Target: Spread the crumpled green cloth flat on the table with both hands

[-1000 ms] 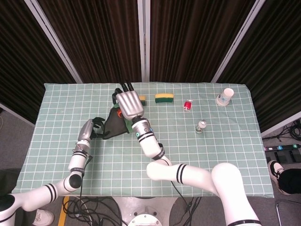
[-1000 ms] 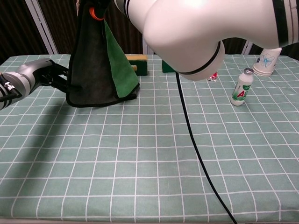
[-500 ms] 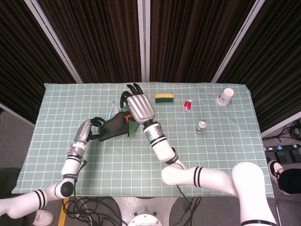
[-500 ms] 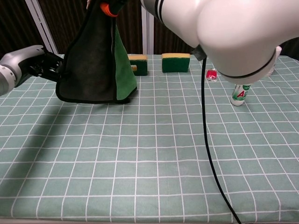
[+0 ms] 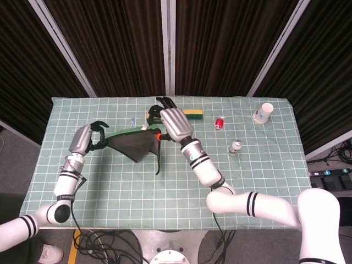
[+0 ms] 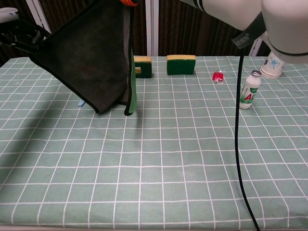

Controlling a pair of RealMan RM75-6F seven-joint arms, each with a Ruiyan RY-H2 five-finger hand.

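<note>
The green cloth (image 5: pixel 135 146) (image 6: pixel 91 57) hangs lifted above the table, stretched between both hands, its dark side toward the chest view and one corner drooping down. My left hand (image 5: pixel 88 137) (image 6: pixel 17 32) grips its left edge, over the left part of the table. At its upper right corner my right hand (image 5: pixel 174 124) pinches the cloth, just in front of the sponges. The chest view cuts off the right hand at its top edge and shows only that arm (image 6: pixel 269 24).
Two yellow-green sponges (image 6: pixel 142 66) (image 6: pixel 181 64) lie at the back, behind the cloth. A red item (image 5: pixel 219 123), a small bottle (image 5: pixel 235 147) and a paper cup (image 5: pixel 264 113) stand to the right. A small blue object (image 6: pixel 82 102) lies behind the cloth on the checked tablecloth (image 5: pixel 264 181).
Both hands rose and moved apart, the left one leftward and the right one rightward. The cloth went from hanging bunched near the table to a spread sheet held in the air.
</note>
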